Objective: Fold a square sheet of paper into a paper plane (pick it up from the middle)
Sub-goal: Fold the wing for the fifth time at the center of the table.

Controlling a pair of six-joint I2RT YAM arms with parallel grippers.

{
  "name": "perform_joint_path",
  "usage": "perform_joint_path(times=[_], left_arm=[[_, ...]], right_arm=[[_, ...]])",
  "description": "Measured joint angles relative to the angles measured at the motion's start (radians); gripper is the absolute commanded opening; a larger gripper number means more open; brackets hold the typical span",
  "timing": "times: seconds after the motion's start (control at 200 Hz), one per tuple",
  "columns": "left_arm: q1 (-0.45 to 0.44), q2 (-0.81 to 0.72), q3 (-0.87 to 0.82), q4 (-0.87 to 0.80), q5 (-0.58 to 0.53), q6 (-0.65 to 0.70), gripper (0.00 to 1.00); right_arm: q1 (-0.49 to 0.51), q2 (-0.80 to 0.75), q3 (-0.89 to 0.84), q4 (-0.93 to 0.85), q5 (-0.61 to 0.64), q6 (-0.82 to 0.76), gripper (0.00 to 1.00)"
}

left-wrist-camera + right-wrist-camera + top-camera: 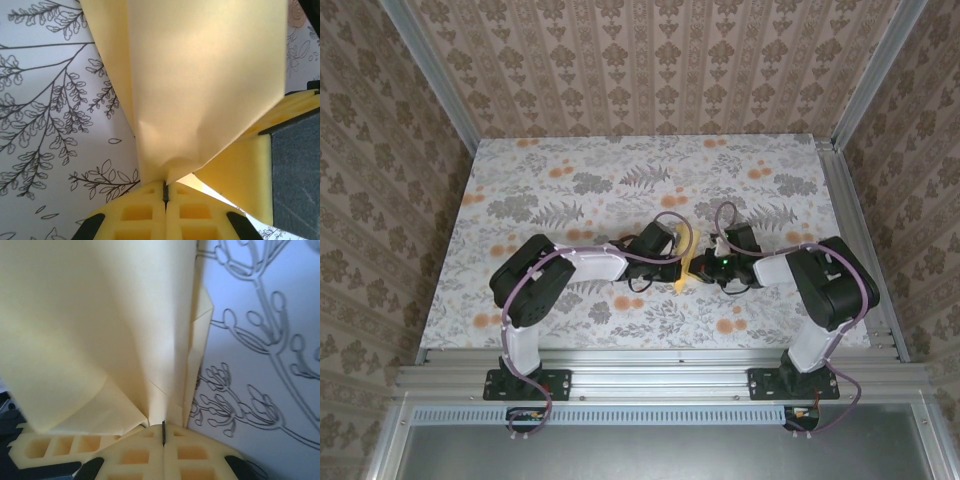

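We stand before a booth closed on three sides by beige paper with a brown damask pattern: the far wall, the left wall and the right wall. Aluminium posts rise slanting at the two far corners. The table cover is pale, printed with grey leaves and small orange flowers; seen close, its drawn branches are dark lines on white. Along the near edge we find an aluminium rail, then a perforated strip, then a dull grey panel. The light is soft and even.
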Motion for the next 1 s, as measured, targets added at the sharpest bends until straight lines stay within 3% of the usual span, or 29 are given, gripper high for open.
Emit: perform_joint_path(times=[0.385,1.0], left_arm=[[0.010,0.000,-0.006,0.023,0.018,0.000,0.00],[0.020,-0.001,-0.007,0.050,0.040,-0.031,0.00]], right_arm=[[-0.003,-0.061,0.032,-0.143,0.063,-0.034,0.00],[-0.005,-0.012,0.064,-0.168,0.048,-0.053,0.00]])
